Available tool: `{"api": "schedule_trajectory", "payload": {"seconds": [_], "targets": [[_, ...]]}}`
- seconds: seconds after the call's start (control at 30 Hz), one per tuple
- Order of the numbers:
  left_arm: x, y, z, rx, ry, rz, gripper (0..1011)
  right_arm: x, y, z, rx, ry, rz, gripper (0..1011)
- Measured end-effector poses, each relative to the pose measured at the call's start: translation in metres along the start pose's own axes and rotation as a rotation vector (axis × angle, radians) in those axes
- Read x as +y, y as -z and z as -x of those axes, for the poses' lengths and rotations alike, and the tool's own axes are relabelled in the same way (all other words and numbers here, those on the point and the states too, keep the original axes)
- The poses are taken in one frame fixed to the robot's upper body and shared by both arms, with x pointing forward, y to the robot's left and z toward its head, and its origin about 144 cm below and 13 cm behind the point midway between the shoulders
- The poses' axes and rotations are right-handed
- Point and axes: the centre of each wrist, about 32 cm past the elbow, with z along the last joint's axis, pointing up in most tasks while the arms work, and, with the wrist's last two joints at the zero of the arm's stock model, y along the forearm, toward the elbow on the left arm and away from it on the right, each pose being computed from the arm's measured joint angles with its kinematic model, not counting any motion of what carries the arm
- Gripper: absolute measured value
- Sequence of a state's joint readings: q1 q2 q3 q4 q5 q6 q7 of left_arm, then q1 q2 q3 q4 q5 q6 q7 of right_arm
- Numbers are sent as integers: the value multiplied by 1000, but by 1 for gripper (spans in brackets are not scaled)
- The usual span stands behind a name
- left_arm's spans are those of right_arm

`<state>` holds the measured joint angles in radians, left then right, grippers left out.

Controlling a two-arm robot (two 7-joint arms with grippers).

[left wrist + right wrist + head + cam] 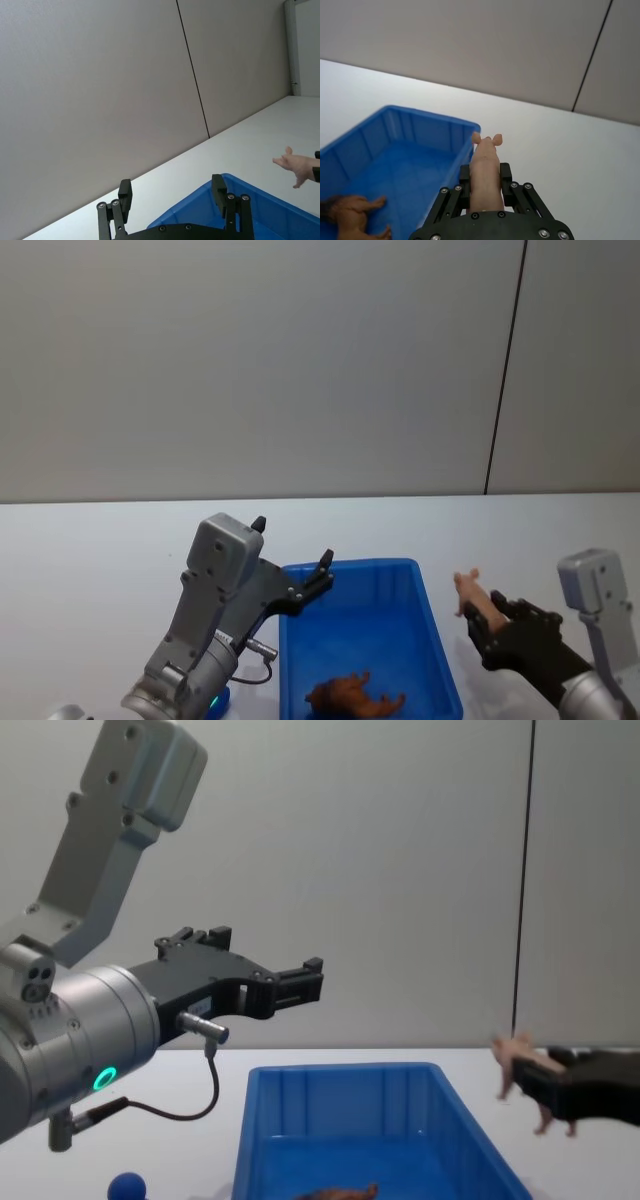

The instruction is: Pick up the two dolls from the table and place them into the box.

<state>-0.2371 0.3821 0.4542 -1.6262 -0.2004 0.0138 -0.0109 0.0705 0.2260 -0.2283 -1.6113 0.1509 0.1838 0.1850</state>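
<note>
The blue box [432, 625] sits on the white table [90, 560] in front of me. The orange-brown lion doll [355, 695] lies inside it near the front; it also shows in the right wrist view [352, 212]. My right gripper [482, 618] is shut on the pale pink pig doll [468, 590], holding it in the air just right of the box's right rim. In the right wrist view the pig [485, 167] sticks out between the fingers [506, 176]. My left gripper [293, 542] hangs open over the box's back left corner, with nothing in it [171, 190].
A small blue ball [127, 1186] lies on the table left of the box [340, 1072]. A plain grey wall [300, 360] stands behind the table. White tabletop stretches to the left, right and behind the box.
</note>
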Motion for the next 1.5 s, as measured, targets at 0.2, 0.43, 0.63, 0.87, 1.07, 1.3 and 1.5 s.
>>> {"api": "schedule_trajectory", "payload": {"seconds": [0.2, 0.43, 0.63, 0.87, 1.07, 1.3, 1.5], "targets": [[0, 0, 0, 0, 0, 0, 1001, 8, -7, 1, -6, -65, -49, 340], [0, 0, 0, 0, 0, 0, 1001, 23, -12, 5, -5, -152, -82, 340], [0, 0, 0, 0, 0, 0, 1001, 33, -13, 8, -5, -198, -86, 460], [0, 0, 0, 0, 0, 0, 1001, 40, -12, 8, -3, -204, -80, 663], [0, 0, 0, 0, 0, 0, 1001, 40, -10, 6, 1, -173, -71, 841], [0, 0, 0, 0, 0, 0, 1001, 37, -6, 2, 8, -106, -54, 1001], [0, 0, 0, 0, 0, 0, 1001, 29, -1, -3, 20, -20, -36, 1001]]}}
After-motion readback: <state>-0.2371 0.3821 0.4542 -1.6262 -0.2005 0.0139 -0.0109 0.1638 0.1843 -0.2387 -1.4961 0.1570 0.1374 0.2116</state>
